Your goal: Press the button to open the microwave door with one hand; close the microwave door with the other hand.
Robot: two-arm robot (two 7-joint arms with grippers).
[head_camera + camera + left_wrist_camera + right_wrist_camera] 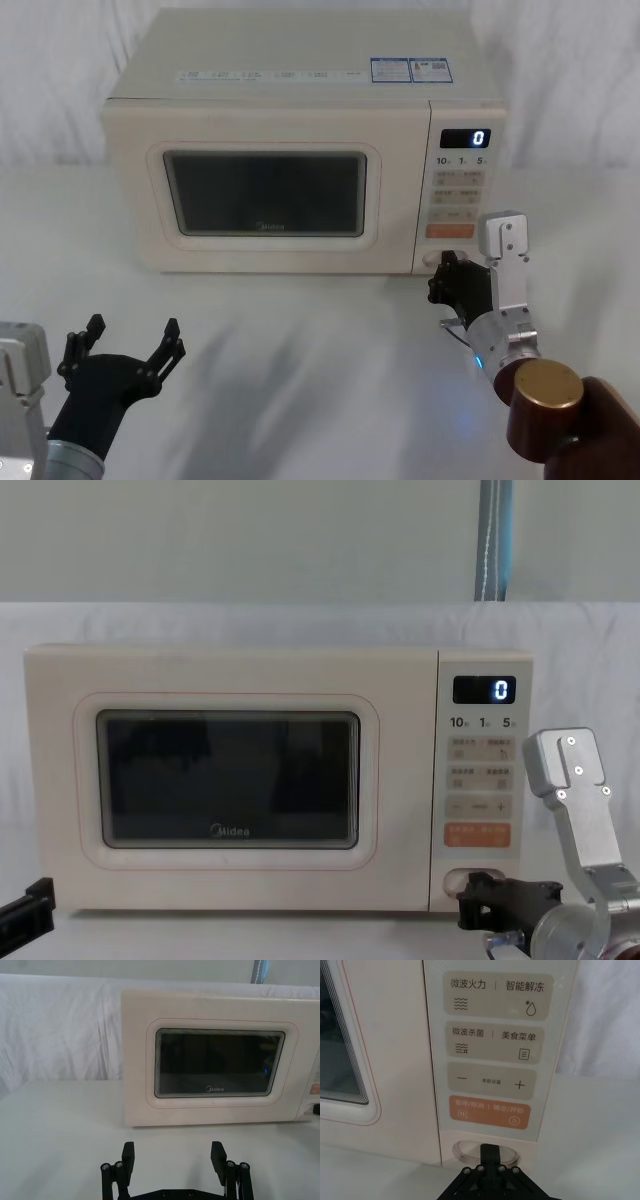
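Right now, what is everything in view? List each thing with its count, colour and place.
microwave: one, cream, at the back of the table.
microwave door: one, cream with a dark window, shut, on the microwave's front.
button: one, cream oval, at the foot of the control panel, below the orange key.
table: one, white.
left hand: one, black, open, low above the table before the door.
right hand: one, black, shut, its tip at the button.
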